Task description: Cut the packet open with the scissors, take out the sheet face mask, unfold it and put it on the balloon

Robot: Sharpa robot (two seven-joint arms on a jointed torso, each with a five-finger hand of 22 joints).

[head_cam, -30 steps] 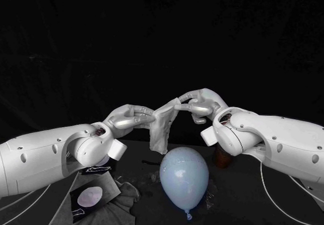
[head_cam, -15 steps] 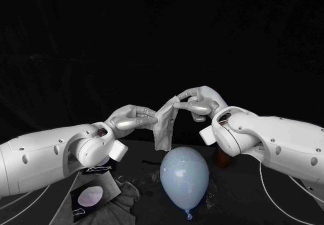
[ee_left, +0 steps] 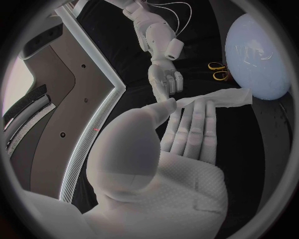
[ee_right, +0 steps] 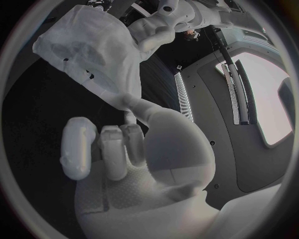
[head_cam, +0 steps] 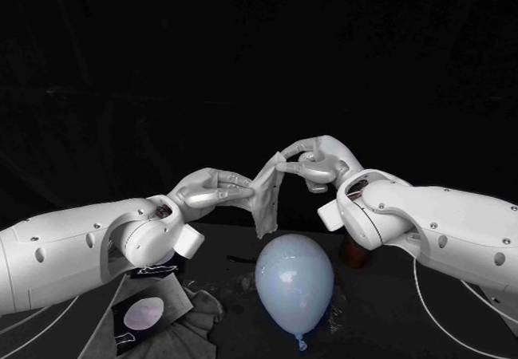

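The thin, white, damp-looking sheet face mask [head_cam: 266, 200] hangs in the air between the two hands, partly unfolded. It is above the pale blue oval rubber balloon [head_cam: 294, 278], which lies on the black table [head_cam: 379, 336]. The left hand [head_cam: 216, 188] pinches the mask's side edge between its thumb and the tips of its straightened fingers [ee_left: 198, 119]. The right hand [head_cam: 314, 166] pinches the mask's upper corner between thumb and a finger, with its other fingers [ee_right: 79, 147] bent in. The mask's lower end dangles free below both sets of fingertips, near the balloon's top; I cannot tell whether they touch. Orange-handled scissors [ee_left: 217, 71] lie beside the balloon, well apart from the fingers. The dark flat packet with a pale oval print [head_cam: 145, 312] lies far below the left fingers.
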